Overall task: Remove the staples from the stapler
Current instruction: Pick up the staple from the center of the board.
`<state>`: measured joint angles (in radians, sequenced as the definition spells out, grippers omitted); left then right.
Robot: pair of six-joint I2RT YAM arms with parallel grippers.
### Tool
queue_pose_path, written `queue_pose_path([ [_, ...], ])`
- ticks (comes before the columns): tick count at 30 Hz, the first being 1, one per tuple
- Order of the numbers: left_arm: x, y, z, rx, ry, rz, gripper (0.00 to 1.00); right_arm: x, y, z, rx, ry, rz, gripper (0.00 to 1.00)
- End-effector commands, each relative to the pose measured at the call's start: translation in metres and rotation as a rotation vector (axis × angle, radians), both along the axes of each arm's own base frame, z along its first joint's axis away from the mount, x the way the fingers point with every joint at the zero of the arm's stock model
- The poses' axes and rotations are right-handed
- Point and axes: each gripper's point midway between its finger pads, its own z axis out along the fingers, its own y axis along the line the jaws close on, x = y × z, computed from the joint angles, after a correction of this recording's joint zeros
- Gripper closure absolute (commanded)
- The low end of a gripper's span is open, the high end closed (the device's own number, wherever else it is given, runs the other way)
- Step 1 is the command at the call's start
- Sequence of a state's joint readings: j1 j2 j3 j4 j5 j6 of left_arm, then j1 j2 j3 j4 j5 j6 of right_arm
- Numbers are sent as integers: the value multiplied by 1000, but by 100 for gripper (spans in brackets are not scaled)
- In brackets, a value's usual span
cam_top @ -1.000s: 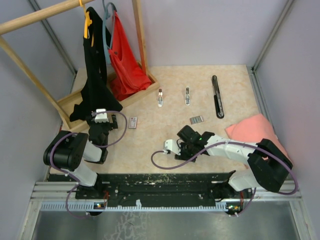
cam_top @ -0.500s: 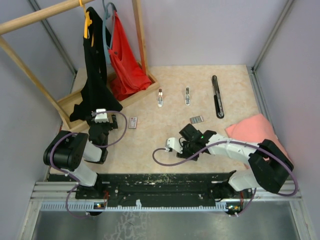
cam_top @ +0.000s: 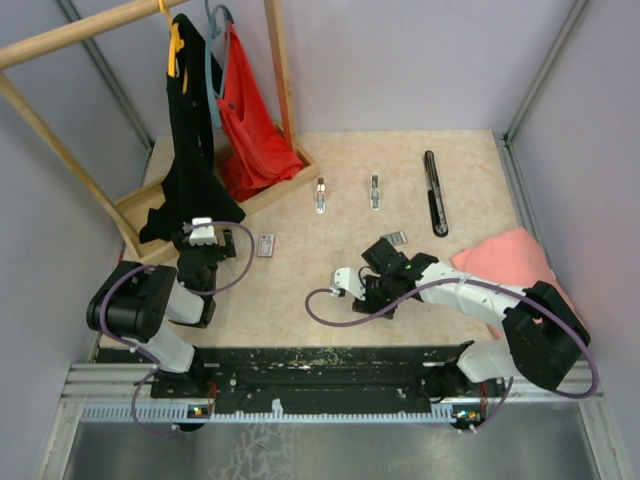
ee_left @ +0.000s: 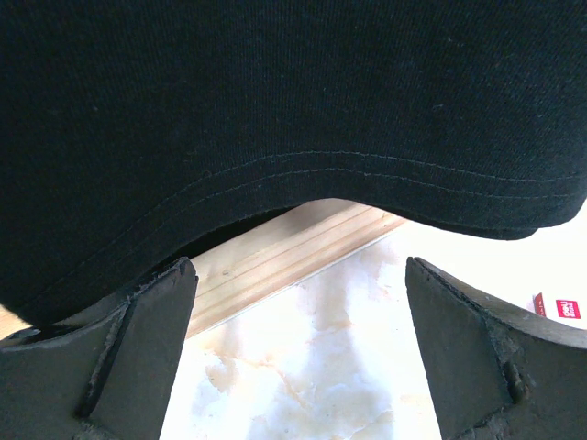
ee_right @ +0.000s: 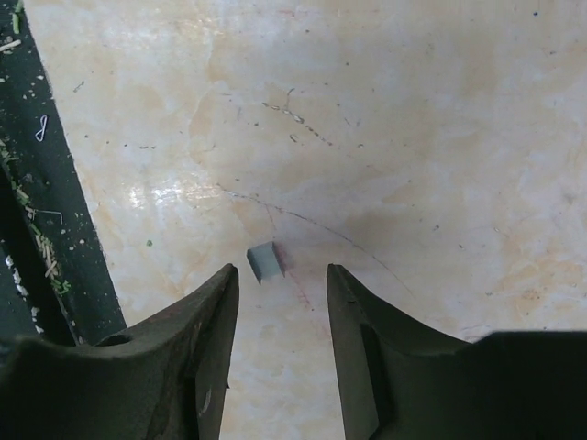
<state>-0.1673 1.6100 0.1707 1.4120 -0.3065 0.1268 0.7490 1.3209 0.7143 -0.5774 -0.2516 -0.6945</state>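
The slim black stapler lies at the back right of the table, away from both arms. A short silvery strip of staples lies mid-table, partly covered by my right gripper. In the right wrist view a small grey block of staples rests on the table just beyond my right gripper, whose jaws stand apart with nothing between them. My left gripper stands wide open by the clothes rack; in its wrist view the left gripper frames bare table under a black garment's hem.
Two small silvery clip pieces lie behind the middle. A red-and-white box sits near the left arm. A pink cloth lies at the right. A wooden rack base carries black and red garments. A black rail edges the table.
My right gripper has shifted back and to the right, over the strip of staples, and its jaws have widened slightly. The left arm has not moved.
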Motion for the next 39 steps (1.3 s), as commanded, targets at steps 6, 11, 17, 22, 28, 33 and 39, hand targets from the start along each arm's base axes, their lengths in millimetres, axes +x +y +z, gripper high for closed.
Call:
queue_pose_path([
  [6, 5, 1, 9, -23, -36, 5, 0, 1, 12, 9, 71, -50, 173, 44],
  [11, 5, 0, 9, -23, -35, 4, 0, 1, 12, 1, 47, -35, 205, 44],
  [17, 5, 1, 9, -23, -35, 5, 0, 1, 6, -9, 19, -11, 224, 45],
  [22, 5, 1, 9, -23, -36, 5, 0, 7, 2, -14, -3, -18, 204, 50],
  [28, 5, 1, 9, -22, -35, 5, 0, 5, -3, -22, -25, 2, 209, 54],
  [33, 5, 1, 9, -22, -35, 5, 0, 5, -5, -25, -33, 0, 208, 61],
  [39, 5, 0, 9, -23, -36, 4, 0, 4, -4, -25, -29, 5, 204, 73],
])
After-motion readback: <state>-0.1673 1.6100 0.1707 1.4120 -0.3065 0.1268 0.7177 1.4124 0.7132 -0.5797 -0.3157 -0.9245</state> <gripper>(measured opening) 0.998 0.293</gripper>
